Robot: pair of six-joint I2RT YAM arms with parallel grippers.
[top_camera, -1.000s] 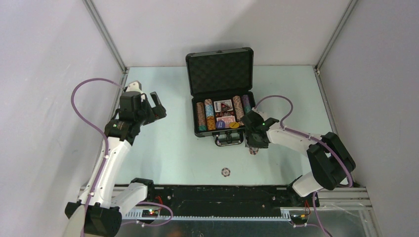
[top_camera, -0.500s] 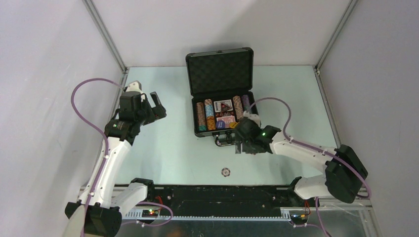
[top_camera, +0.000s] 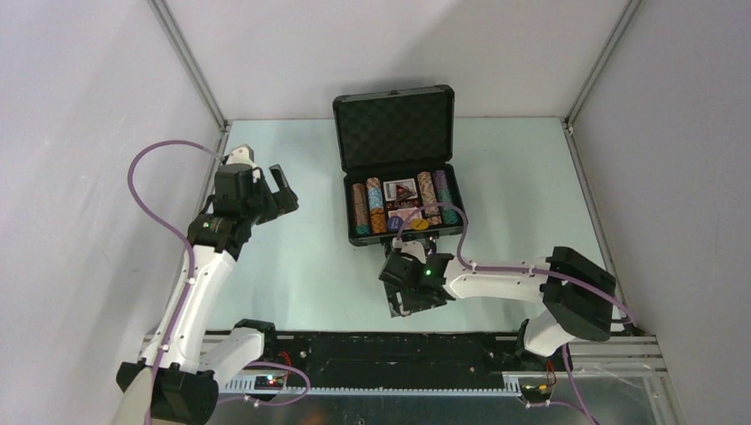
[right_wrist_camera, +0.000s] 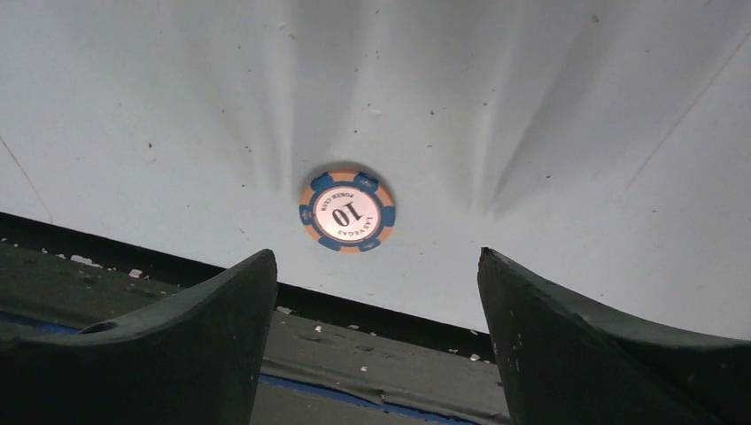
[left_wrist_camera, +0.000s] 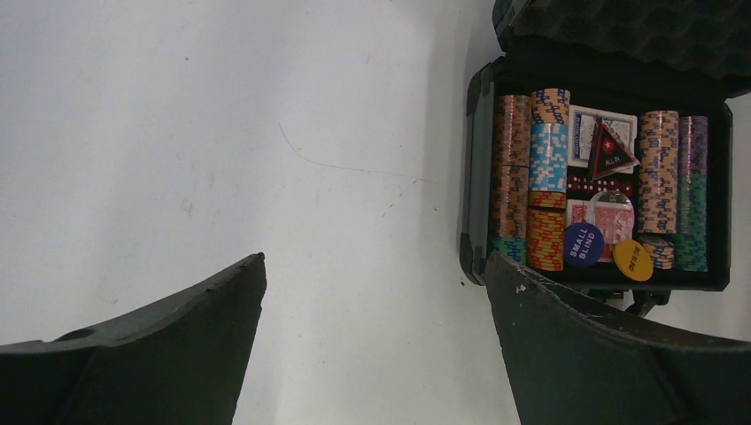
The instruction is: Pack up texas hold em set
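Observation:
The black briefcase (top_camera: pixel 351 212) stands open at the table's back, its foam lid (top_camera: pixel 394 128) upright. In the left wrist view the briefcase (left_wrist_camera: pixel 474 177) holds rows of striped chips (left_wrist_camera: pixel 549 177), a blue deck (left_wrist_camera: pixel 584 133), a red deck (left_wrist_camera: pixel 611 217), a blue disc (left_wrist_camera: pixel 583 245) and a yellow disc (left_wrist_camera: pixel 632 259). One loose orange-and-blue "10" chip (right_wrist_camera: pixel 347 212) lies flat on the table. My right gripper (right_wrist_camera: pixel 375 255) is open and empty just above it, on its near side; in the top view this gripper (top_camera: pixel 406 299) hides the chip. My left gripper (top_camera: pixel 285 190) is open and empty, left of the briefcase; it also shows in the left wrist view (left_wrist_camera: pixel 374 258).
The black rail (right_wrist_camera: pixel 354 354) along the table's near edge lies just nearer than my right gripper; it also shows in the top view (top_camera: pixel 390 350). Grey walls with metal frame posts (top_camera: pixel 190 66) close in the table on three sides.
My right gripper has swung from the briefcase's front right corner leftward and toward the near edge, ending over the loose chip. The left arm has not moved.

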